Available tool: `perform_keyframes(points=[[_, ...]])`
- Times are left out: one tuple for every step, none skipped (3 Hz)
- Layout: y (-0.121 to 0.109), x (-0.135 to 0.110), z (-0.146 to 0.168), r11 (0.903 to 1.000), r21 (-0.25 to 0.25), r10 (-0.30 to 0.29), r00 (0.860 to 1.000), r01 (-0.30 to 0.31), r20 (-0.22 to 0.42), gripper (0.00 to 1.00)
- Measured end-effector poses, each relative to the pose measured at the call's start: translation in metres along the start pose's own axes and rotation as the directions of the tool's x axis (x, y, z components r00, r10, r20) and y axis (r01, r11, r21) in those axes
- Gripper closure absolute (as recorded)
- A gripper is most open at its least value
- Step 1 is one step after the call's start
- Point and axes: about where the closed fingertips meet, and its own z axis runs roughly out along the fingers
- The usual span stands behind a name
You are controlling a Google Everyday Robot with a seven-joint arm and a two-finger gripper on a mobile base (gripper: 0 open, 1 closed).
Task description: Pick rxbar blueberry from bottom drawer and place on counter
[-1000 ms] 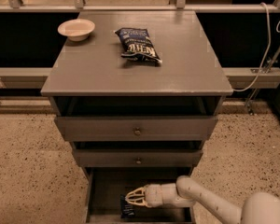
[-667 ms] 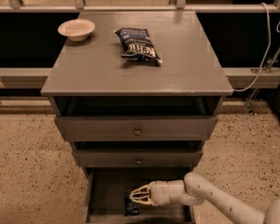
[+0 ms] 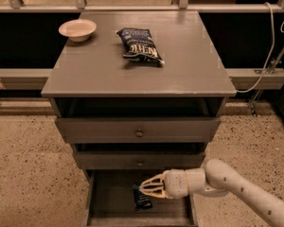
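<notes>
The rxbar blueberry (image 3: 142, 200), a small dark wrapper with pale lettering, hangs tilted over the floor of the open bottom drawer (image 3: 112, 197). My gripper (image 3: 143, 188) reaches in from the right, and its pale fingers are shut on the bar's top end. The bar sits just below the fingertips, well above the drawer floor. The counter (image 3: 99, 72) is the grey top of the cabinet, well above the gripper.
A dark crinkled chip bag (image 3: 139, 45) lies mid-counter and a pale bowl (image 3: 77, 29) sits at its back left. Two shallower drawers with knobs (image 3: 139, 133) stick out above the bottom drawer. A white cable (image 3: 270, 56) hangs at the right.
My gripper has moved up and a little to the right inside the bottom drawer. The bar has risen with it from the drawer floor.
</notes>
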Motion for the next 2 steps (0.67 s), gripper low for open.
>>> perform_keyframes(points=[[-0.033, -0.053, -0.03, 0.9941, 0.027, -0.103, 0.994, 0.105, -0.041, 1.0], [-0.042, -0.067, -0.038, 0.9905, 0.03, -0.132, 0.99, 0.134, -0.056, 1.0]])
